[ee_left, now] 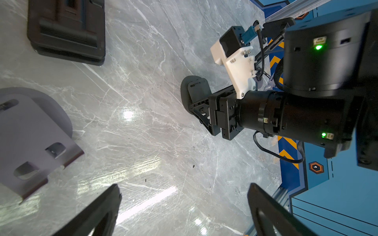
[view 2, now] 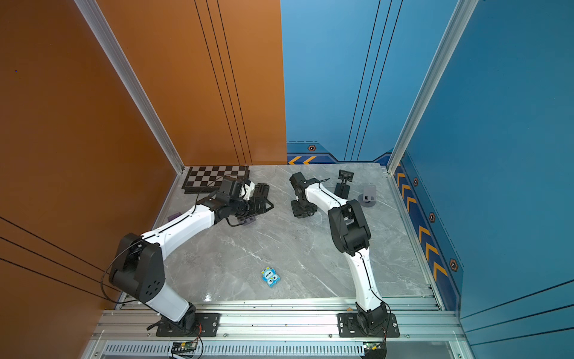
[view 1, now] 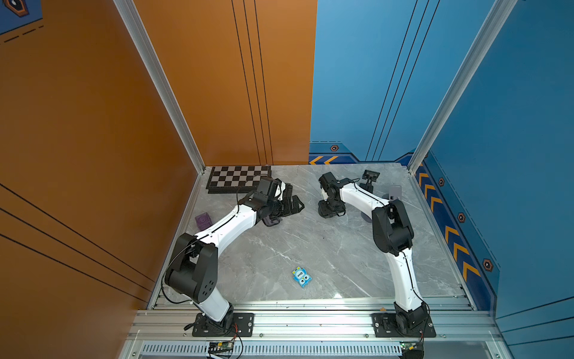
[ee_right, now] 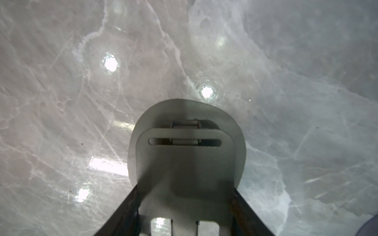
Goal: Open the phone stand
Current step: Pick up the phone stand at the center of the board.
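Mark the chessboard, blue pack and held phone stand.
chessboard (view 1: pixel 233 178), in a top view, checkered face.
blue pack (view 1: pixel 302 277), in a top view, printed face.
held phone stand (ee_right: pixel 186 163), right wrist view, upper plate.

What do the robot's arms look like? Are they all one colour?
No, two colours. The left arm and right arm have smooth white tubes between chunky black joints, with thin black cables along them. The left gripper and right gripper are black. Little green lights glow on the right arm.

Only the small blue packet (view 2: pixel 270 277) bears readable lettering: "One".
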Robot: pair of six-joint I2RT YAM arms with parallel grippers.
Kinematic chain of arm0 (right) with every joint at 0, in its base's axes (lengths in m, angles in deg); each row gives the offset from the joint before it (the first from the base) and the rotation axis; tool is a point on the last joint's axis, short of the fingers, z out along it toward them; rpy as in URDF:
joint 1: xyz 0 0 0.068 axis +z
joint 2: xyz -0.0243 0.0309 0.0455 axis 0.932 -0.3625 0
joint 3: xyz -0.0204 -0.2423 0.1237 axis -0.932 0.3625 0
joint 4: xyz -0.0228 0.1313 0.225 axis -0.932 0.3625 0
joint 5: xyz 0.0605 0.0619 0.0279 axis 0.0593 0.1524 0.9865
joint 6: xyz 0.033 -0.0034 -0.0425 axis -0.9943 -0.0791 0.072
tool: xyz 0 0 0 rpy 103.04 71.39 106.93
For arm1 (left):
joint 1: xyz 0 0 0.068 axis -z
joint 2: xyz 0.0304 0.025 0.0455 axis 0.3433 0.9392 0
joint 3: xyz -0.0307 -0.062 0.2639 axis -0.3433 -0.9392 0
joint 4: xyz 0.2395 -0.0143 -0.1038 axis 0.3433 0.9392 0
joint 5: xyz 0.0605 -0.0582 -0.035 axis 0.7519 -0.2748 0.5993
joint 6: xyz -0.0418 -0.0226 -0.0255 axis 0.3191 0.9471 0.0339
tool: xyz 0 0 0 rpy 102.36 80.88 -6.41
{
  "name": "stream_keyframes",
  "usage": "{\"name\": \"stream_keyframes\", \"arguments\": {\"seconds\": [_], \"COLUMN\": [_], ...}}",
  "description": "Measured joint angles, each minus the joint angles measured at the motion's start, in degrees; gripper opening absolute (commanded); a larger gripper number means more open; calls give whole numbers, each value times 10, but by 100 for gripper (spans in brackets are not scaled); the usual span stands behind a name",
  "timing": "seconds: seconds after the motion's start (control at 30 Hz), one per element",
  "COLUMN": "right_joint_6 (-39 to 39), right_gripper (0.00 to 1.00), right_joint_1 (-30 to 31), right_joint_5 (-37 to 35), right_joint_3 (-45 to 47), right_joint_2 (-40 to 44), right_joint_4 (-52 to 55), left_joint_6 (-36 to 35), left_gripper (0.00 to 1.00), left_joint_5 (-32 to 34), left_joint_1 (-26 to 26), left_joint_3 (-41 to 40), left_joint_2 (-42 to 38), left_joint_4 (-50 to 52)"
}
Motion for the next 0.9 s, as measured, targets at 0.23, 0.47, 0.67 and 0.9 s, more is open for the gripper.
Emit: {"name": "stream_keyframes", "arguments": {"seconds": [0.23, 0.47, 0.67, 0.9], "right_joint_6": [2, 3, 0, -10], "right_gripper": [70, 45, 37, 35], "right_joint_1": [0, 3, 3, 3], "right_joint_5": [2, 2, 2, 8], "right_joint_3": [-4, -6, -7, 2], "right_joint_2": [-6, -6, -5, 8], "right_joint_4": [6, 14, 15, 34], "left_joint_6": [0, 0, 0, -5], "left_gripper": [98, 98, 98, 98], "left_joint_5": [2, 2, 2, 2], "left_joint_1": [0, 0, 0, 0], "left_joint_3": [-1, -1, -1, 11], "left_joint_2": [0, -1, -1, 3], "left_joint_4": [0, 0, 0, 0]}}
